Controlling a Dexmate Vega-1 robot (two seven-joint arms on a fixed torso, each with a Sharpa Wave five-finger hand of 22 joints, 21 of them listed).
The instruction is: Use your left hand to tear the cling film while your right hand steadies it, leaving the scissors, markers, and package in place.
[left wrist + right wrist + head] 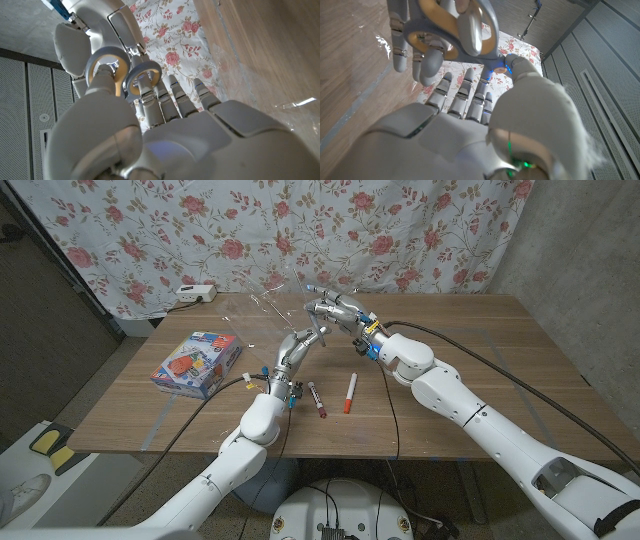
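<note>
My left hand (296, 350) and right hand (336, 311) meet above the middle of the table. The scissors' grey loops with yellow lining (124, 74) sit around my left hand's thumb and a finger, so that hand holds the scissors (454, 24). My right hand's fingers (465, 97) reach sideways and grip the scissors too. Clear cling film (262, 304) rises in a crinkled sheet just left of the hands, glinting over the wood (295, 104). Two markers (349, 392) lie near the front, and the blue package (196, 364) is at the left.
A white power strip (193, 293) lies at the table's back left, against the flowered curtain. A dark red marker (317, 400) lies close beside my left forearm. The wooden table (500, 350) stretches bare to the right under my right arm.
</note>
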